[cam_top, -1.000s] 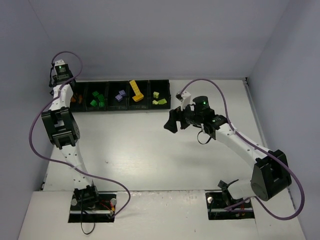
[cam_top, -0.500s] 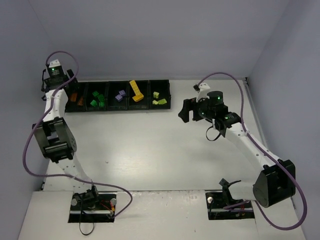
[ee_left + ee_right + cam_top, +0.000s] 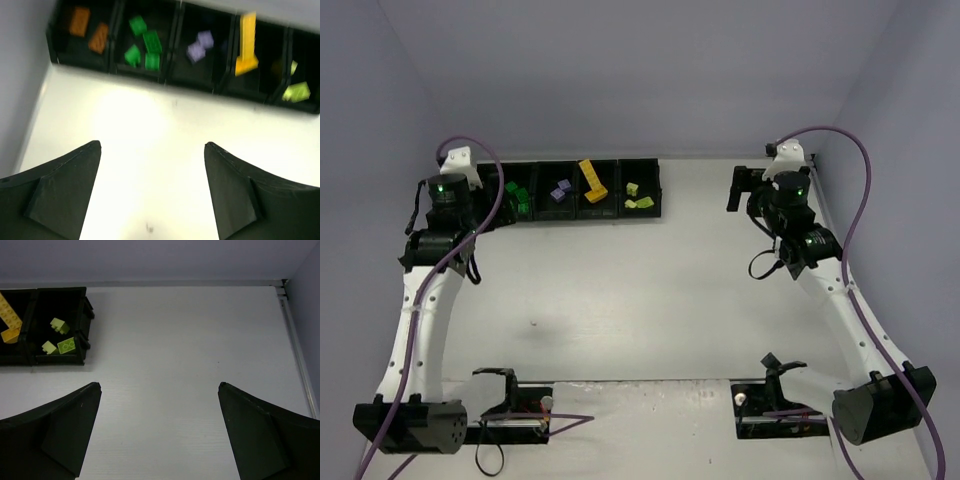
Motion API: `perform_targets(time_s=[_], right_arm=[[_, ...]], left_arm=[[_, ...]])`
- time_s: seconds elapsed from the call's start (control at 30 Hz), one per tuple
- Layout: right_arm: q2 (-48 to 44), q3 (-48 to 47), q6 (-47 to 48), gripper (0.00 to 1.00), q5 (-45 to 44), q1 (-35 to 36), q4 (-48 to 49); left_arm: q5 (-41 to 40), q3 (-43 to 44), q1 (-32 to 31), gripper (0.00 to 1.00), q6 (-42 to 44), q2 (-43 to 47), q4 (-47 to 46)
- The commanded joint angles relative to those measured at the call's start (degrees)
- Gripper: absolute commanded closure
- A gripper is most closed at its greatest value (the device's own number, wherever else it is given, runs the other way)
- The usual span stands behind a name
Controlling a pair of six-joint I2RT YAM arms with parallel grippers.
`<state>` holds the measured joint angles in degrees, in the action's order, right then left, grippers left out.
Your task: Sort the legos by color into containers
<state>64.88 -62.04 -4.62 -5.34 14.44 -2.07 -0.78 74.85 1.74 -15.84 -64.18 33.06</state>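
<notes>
Five joined bins point(image 3: 171, 60) hold two orange-brown bricks point(image 3: 98, 37), four green point(image 3: 152, 41), two lilac point(image 3: 205, 38), three lime point(image 3: 66, 345) and one yellow L-shaped piece point(image 3: 247, 37).

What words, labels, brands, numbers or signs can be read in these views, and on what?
None: no text can be read in any view.
The black bins and the white table carry no label or print.
The lime brick shows its studs; any embossing there is too small to read.
The left arm's green light is a plain lamp, no lettering.
</notes>
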Motion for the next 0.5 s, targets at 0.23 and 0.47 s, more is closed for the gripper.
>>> perform_targets(time_s=[0.23,0.47], right_arm=[[2.35,-3.70,-2.58,0.00,-14.52,0.50,5.67],[0.77,-3.35,-2.76,0.00,-14.26,0.50,6.37]], left_arm=[[-8.45,-2.07,-6.13,0.23,-1.65,11.70,4.47],[-12.49,-5.76,-7.27,0.23,-6.66,14.52,4.47]])
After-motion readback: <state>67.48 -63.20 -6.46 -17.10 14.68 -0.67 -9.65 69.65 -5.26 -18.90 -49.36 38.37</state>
